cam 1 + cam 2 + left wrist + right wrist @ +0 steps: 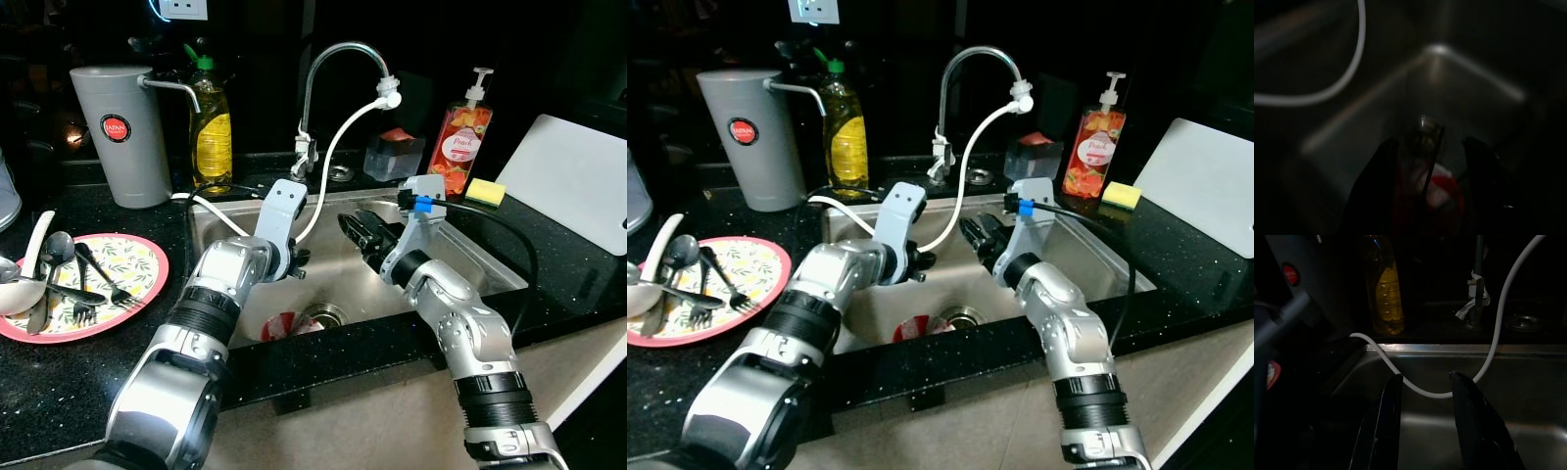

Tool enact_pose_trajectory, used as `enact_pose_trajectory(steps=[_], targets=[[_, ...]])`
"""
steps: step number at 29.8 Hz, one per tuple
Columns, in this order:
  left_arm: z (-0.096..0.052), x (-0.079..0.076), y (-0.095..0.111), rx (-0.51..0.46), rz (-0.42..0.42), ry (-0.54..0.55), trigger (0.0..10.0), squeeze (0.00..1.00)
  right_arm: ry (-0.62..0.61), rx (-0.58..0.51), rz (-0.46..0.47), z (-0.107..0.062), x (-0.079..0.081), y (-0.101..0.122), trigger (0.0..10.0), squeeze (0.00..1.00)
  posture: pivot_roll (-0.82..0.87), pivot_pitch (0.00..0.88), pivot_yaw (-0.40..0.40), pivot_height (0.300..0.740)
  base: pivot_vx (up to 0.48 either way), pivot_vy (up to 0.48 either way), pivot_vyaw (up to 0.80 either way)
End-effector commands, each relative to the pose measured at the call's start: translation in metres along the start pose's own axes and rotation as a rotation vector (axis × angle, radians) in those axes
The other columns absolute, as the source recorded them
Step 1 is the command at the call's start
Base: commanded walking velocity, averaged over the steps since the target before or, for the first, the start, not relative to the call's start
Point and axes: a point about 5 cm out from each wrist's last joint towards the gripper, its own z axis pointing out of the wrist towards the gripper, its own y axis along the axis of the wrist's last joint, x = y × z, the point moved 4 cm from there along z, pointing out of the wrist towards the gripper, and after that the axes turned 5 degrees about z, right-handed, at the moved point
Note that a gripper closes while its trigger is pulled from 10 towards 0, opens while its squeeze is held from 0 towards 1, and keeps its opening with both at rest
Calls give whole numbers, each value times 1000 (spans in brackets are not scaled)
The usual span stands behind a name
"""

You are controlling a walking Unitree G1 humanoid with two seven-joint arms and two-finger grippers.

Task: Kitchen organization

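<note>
Both silver arms reach over the near table edge into the sink [490, 257]. Left gripper [1427, 161], fingers open, hangs directly above the red-and-white object [284, 325] beside the drain; right gripper [1425, 404], open and empty, hovers farther right.

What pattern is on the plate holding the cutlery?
The plate has a pink rim and a leafy print with yellow fruit, clearest in the left eye view.
</note>
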Motion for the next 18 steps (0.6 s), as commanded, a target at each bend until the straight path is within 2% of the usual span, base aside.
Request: enact_pose_trajectory(steps=[1, 3, 4, 5, 7, 8, 10, 11, 14, 16, 17, 18], targets=[[-17, 5, 29, -104, 60, 5, 10000, 0, -9, -36, 2, 1, -1, 7, 10000, 0, 75, 54, -55, 740, 0, 0, 0], [-17, 5, 29, -104, 60, 5, 10000, 0, -9, -36, 2, 1, -1, 7, 10000, 0, 75, 54, -55, 740, 0, 0, 0], [-26, 6, 32, -126, 67, -2, 10000, 0, -10, -40, 3, 0, -1, 7, 10000, 0, 73, 52, -57, 740, 0, 0, 0], [-26, 6, 32, -126, 67, -2, 10000, 0, -10, -40, 3, 0, -1, 7, 10000, 0, 73, 52, -57, 740, 0, 0, 0], [-45, 11, 26, -157, 144, 15, 10000, 0, -18, -41, 4, -2, -1, 5, 10000, 0, 71, 47, -59, 740, 0, 0, 0], [-45, 11, 26, -157, 144, 15, 10000, 0, -18, -41, 4, -2, -1, 5, 10000, 0, 71, 47, -59, 740, 0, 0, 0], [-65, 17, 23, -212, 166, 36, 10000, 0, -39, -47, -3, -5, -4, 5, 10000, 0, 69, 45, -57, 740, 0, 0, 0], [-73, 21, 22, -222, 146, 55, 10000, 0, -57, -56, -5, -6, -6, 5, 10000, 0, 67, 44, -57, 740, 0, 0, 0], [-80, 25, 18, -217, 137, 80, 10000, 0, -82, -70, -2, -7, -9, 7, 10000, 0, 65, 45, -55, 740, 0, 0, 0], [-91, 30, 8, -203, 171, 140, 10000, 0, -138, -101, -14, -9, -16, 11, 10000, 0, 66, 44, -58, 740, 0, 0, 0], [-96, 27, 2, -198, 208, 142, 10000, 0, -162, -112, -14, -10, -20, 13, 10000, 0, 74, 43, -64, 740, 0, 0, 0], [-96, 27, 2, -198, 208, 142, 10000, 0, -162, -112, -14, -10, -20, 13, 10000, 0, 74, 43, -64, 740, 0, 0, 0]])
